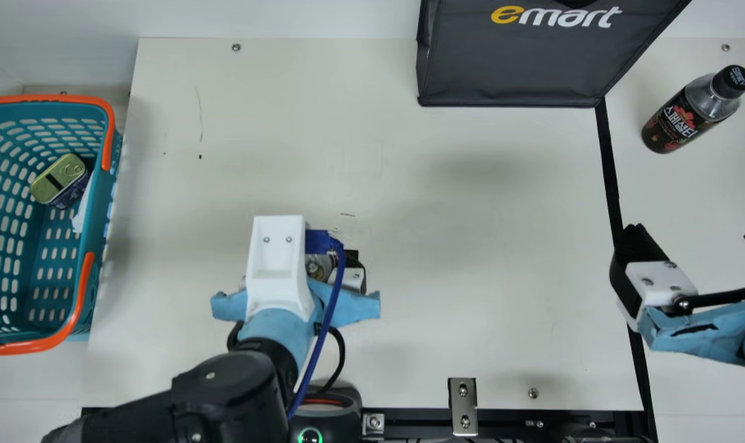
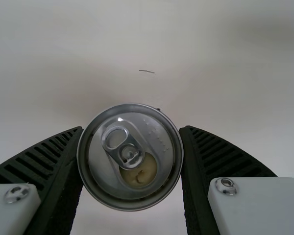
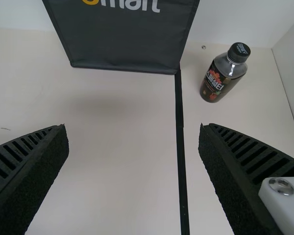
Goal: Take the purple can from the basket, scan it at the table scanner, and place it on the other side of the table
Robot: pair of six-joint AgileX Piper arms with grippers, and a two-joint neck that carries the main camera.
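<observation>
Over the flat cream table (image 1: 470, 246), the round, silver-lidded purple can (image 2: 159, 132) is pinched by the black, ribbed left gripper (image 2: 132, 129), the matching right gripper (image 3: 132, 126) is spread, and the scan may be missed if the can's side is covered by that grip.

The can lid (image 2: 131, 155) is shiny metal.
</observation>
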